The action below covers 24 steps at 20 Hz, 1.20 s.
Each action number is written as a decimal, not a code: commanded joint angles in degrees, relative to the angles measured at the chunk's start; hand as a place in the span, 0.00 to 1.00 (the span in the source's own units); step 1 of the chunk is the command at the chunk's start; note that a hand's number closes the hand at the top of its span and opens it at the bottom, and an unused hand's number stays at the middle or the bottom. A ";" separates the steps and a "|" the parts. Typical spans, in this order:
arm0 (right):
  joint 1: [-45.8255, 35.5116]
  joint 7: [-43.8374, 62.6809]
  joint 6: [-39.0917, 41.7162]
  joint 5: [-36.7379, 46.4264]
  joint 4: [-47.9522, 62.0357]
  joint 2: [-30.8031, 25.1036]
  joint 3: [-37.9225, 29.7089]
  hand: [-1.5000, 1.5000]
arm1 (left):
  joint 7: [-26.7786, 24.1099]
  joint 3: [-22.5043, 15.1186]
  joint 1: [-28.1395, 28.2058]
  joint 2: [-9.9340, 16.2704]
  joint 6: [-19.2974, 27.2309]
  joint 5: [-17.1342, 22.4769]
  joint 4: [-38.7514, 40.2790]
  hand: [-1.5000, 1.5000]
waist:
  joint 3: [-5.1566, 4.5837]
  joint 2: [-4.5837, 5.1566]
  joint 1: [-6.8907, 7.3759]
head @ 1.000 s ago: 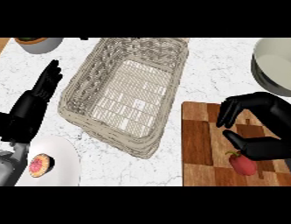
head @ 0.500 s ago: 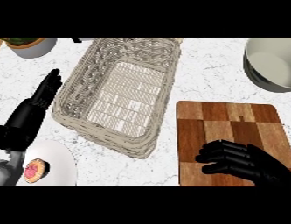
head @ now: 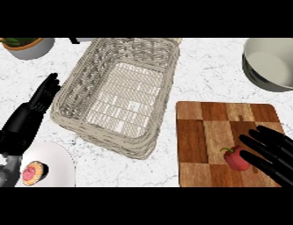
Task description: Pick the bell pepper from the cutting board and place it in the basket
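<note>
A small red bell pepper (head: 237,159) with a green stem lies on the wooden cutting board (head: 207,127), near its front right part. My right hand (head: 282,156) lies just right of the pepper, fingers straight and pointing up-left, one fingertip touching or nearly touching it. The hand is open and holds nothing. The wicker basket (head: 77,83) stands left of the board with nothing in it. My left hand (head: 25,121) rests open at the left edge, fingers up, beside the basket's left wall.
A grey bowl (head: 278,63) sits at the back right, behind the board. A white plate (head: 57,160) with a pink-frosted cupcake (head: 31,172) is at the front left. A potted plant (head: 28,46) stands at the back left.
The right hand, curled over the pepper a second ago and covering it half a second ago, has straightened and slid right; the pepper now lies uncovered on the board. The view shifted slightly.
</note>
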 commanded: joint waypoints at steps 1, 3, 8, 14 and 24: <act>4.04 9.96 6.87 7.70 -8.38 -7.05 -1.62 0.00 | 0.11 0.17 -0.53 -0.69 -0.52 0.20 0.48 0.50 | -0.09 0.36 0.53; 7.46 10.18 12.49 4.14 -10.17 -11.15 -5.71 0.00 | 1.22 -1.37 -1.39 -2.01 0.52 -1.19 -0.54 0.50 | 0.05 0.43 0.55; 14.05 11.98 20.39 0.19 -16.54 -13.53 -10.62 0.00 | 1.80 -0.73 -2.83 -2.87 -0.44 -1.96 0.82 0.50 | 0.15 0.51 0.93; 13.93 8.88 28.56 -5.71 -16.21 -10.34 -22.63 0.00 | 2.37 1.53 -1.31 -2.51 -2.61 -1.94 -0.81 0.50 | 0.17 0.59 1.95; 7.34 -2.78 26.59 1.20 -2.40 -0.90 -20.68 0.00 | 2.89 2.14 -4.42 -6.98 -5.03 -5.83 1.63 0.50 | 0.23 0.94 3.27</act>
